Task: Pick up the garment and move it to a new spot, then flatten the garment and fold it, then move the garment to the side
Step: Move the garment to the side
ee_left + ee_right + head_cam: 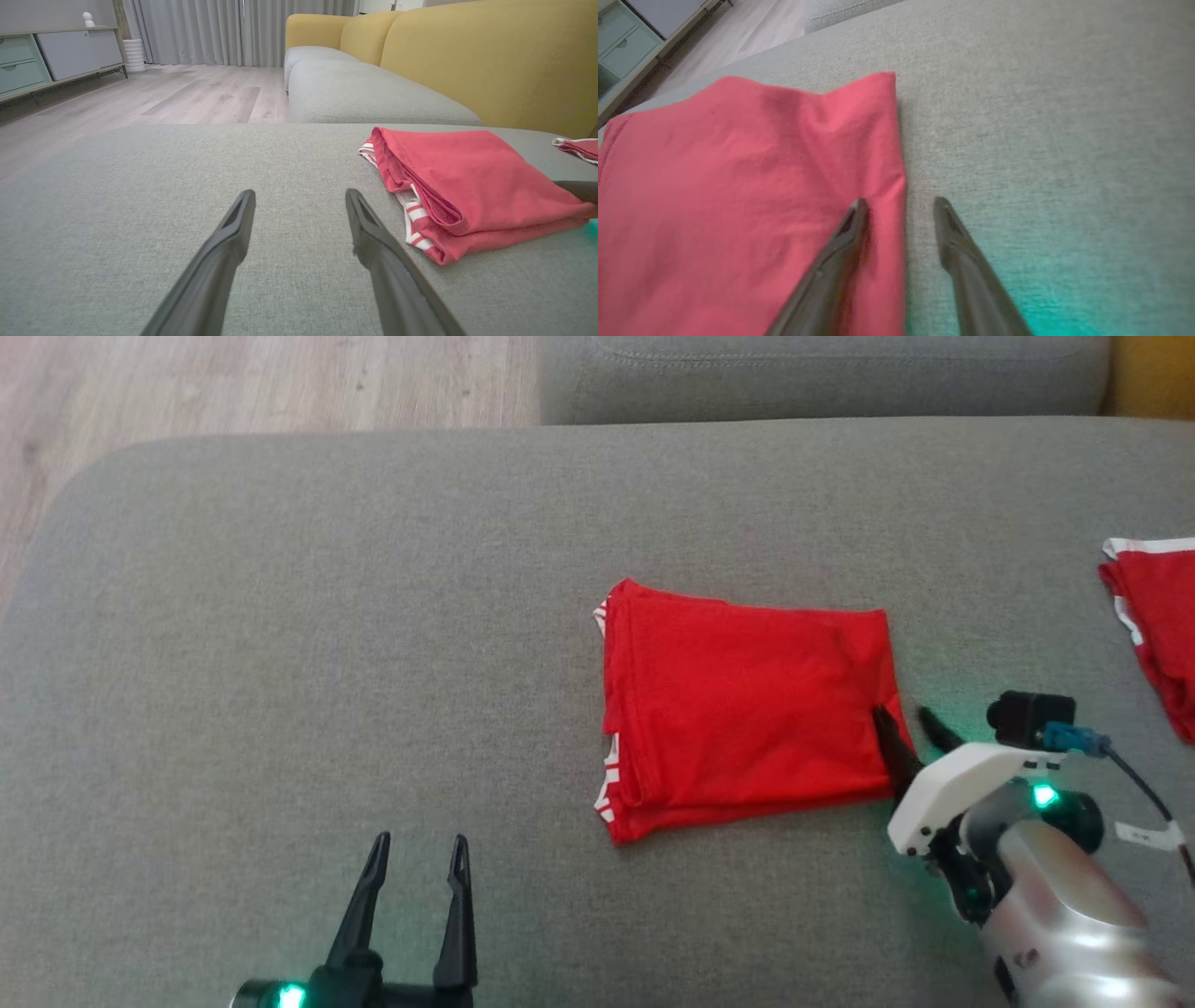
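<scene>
The garment (pixel 747 709) is a red shirt with white-striped trim, folded into a rectangle on the grey sofa cushion (pixel 280 663). My right gripper (pixel 901 712) is at its right edge, open, straddling that edge. In the right wrist view one finger lies over the garment (pixel 738 186) and the other over bare cushion, either side of the garment's edge. My left gripper (pixel 420 840) stands open over bare cushion, well left of the garment. The left wrist view has the left gripper (pixel 299 192) low in the middle and the garment (pixel 467 186) to its right.
A second red piece of clothing (pixel 1158 616) with white trim lies at the cushion's right edge. Another grey seat cushion (pixel 822 373) lies beyond, with wooden floor (pixel 187 383) at the far left. A yellow backrest (pixel 490 56) and a low cabinet (pixel 46 56) stand further off.
</scene>
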`<state>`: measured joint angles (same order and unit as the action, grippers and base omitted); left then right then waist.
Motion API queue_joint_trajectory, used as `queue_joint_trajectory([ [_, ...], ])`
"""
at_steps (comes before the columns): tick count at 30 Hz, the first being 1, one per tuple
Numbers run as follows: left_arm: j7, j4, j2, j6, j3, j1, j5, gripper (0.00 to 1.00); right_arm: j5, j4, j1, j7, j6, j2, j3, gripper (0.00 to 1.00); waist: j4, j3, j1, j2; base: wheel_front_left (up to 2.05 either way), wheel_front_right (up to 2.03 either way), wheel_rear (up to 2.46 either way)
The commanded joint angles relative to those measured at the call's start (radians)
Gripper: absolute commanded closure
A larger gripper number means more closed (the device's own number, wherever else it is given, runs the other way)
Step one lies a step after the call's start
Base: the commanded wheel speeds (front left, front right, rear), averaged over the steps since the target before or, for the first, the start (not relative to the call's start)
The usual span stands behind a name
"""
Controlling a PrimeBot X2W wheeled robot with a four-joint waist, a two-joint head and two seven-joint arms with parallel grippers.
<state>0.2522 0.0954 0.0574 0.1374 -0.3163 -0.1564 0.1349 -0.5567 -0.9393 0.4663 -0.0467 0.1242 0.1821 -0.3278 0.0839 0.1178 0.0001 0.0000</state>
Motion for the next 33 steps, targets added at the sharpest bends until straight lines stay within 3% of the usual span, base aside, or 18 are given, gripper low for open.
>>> queue_joint_trajectory([
  [1, 0.010, -0.028, -0.007, 0.005, 0.030, 0.050, 0.004, 0.00, -0.020, 0.010, 0.027, 0.004, 0.007, -0.013, -0.037, 1.00, 0.002, 0.006, -0.0001, 0.0000, 0.00, 0.00, 0.00],
  [8, 0.010, -0.060, -0.007, -0.036, 0.019, 0.059, 0.028, 0.00, -0.036, -0.006, 0.082, -0.083, 0.007, 0.055, -0.098, 1.00, -0.040, 0.032, -0.0001, 0.0000, 0.00, 0.00, 0.00],
  [12, 0.010, -0.131, -0.007, -0.055, 0.033, 0.068, 0.109, 0.00, -0.008, -0.005, 0.152, -0.107, 0.007, 0.134, -0.121, 1.00, -0.088, 0.062, -0.0001, 0.0000, 0.00, 0.00, 0.00],
  [23, 0.010, -0.173, -0.007, -0.064, 0.091, 0.125, 0.056, 0.00, 0.060, 0.026, 0.352, -0.110, 0.007, 0.417, -0.128, 1.00, -0.196, 0.161, -0.0001, 0.0000, 0.00, 0.00, 0.00],
  [30, 0.010, -0.174, -0.007, -0.069, 0.109, 0.151, 0.045, 0.00, 0.084, 0.022, 0.419, -0.118, 0.007, 0.519, -0.078, 1.00, -0.232, 0.206, -0.0001, 0.0000, 0.00, 0.00, 0.00],
  [31, 0.010, -0.175, -0.007, -0.066, 0.111, 0.157, 0.037, 0.00, 0.090, 0.016, 0.422, -0.119, 0.007, 0.525, -0.072, 0.62, -0.234, 0.209, -0.0001, 0.0000, 0.00, 0.00, 0.00],
  [32, 0.010, -0.171, -0.007, -0.065, 0.111, 0.160, 0.033, 0.00, 0.098, 0.011, 0.424, -0.123, 0.007, 0.528, -0.068, 0.00, -0.236, 0.211, -0.0001, 0.0000, 0.00, 0.00, 0.00],
  [33, 0.010, -0.160, -0.007, -0.064, 0.110, 0.162, 0.026, 0.00, 0.107, 0.009, 0.425, -0.133, 0.007, 0.527, -0.062, 0.00, -0.238, 0.211, -0.0001, 0.0000, 0.00, 0.00, 0.00],
])
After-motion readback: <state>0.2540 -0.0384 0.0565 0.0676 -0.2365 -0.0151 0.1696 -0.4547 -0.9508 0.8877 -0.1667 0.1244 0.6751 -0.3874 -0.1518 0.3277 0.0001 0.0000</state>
